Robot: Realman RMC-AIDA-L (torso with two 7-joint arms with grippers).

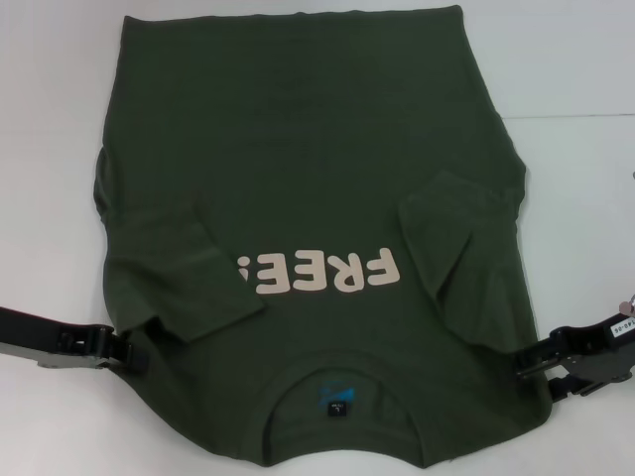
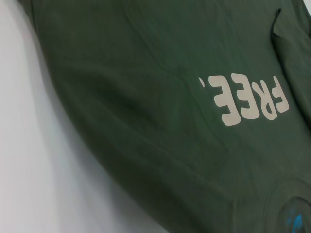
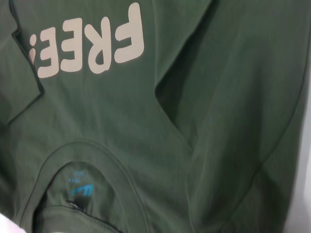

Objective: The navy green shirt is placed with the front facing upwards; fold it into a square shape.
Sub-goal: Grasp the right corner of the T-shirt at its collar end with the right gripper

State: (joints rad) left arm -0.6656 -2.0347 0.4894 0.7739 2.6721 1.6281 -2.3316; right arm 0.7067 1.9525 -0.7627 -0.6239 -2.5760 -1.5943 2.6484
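Note:
The navy green shirt (image 1: pixel 298 149) lies front up on the white table, its collar (image 1: pixel 337 392) nearest me and the cream "FREE!" lettering (image 1: pixel 317 273) upside down. Both short sleeves are folded inward over the chest, the left sleeve (image 1: pixel 189 268) and the right sleeve (image 1: pixel 446 228). My left gripper (image 1: pixel 134 352) sits at the shirt's left shoulder edge, and my right gripper (image 1: pixel 526 364) at the right shoulder edge. The left wrist view shows the shirt (image 2: pixel 146 97) and the lettering (image 2: pixel 252 99). A blue inner label (image 3: pixel 80 187) shows in the right wrist view.
Bare white table (image 1: pixel 50 119) surrounds the shirt on both sides and at the far end. A seam line (image 1: pixel 585 117) crosses the table at the right.

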